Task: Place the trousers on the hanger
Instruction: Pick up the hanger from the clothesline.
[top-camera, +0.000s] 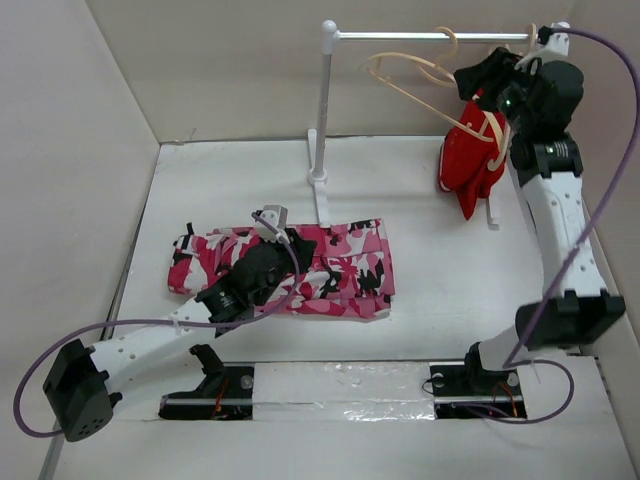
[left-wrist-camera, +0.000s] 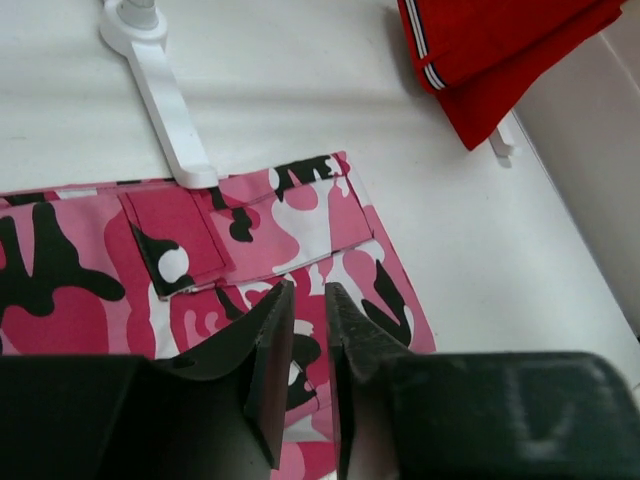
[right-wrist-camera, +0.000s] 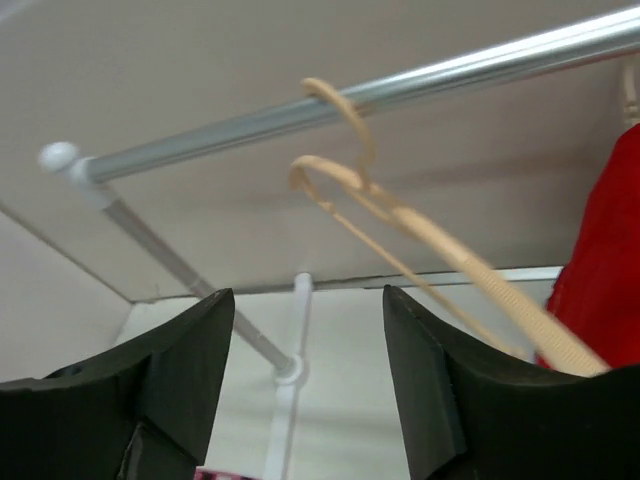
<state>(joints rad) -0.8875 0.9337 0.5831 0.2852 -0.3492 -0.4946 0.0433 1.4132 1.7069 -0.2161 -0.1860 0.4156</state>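
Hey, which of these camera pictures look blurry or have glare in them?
Top external: sharp, with glare on the shiny tape strip. Left wrist: trousers crisp, near fingers soft. Right wrist: hanger and rail slightly soft, fingers dark.

Pink camouflage trousers (top-camera: 330, 268), pale hanger (top-camera: 415, 80)

You see a flat white tabletop (top-camera: 440, 320) enclosed by three plain pale-grey walls: a left wall (top-camera: 60, 180), a far wall (top-camera: 230, 70) and a right wall (top-camera: 610, 90). On the far half of the tabletop stands a white garment rack with a horizontal silver metal rail (top-camera: 430, 36), one upright white post (top-camera: 325, 110) at its left end and a flat white foot (top-camera: 323, 200). Along the near edge you find a strip of glossy clear tape (top-camera: 340, 385). Lighting is soft and even, with faint shadows.
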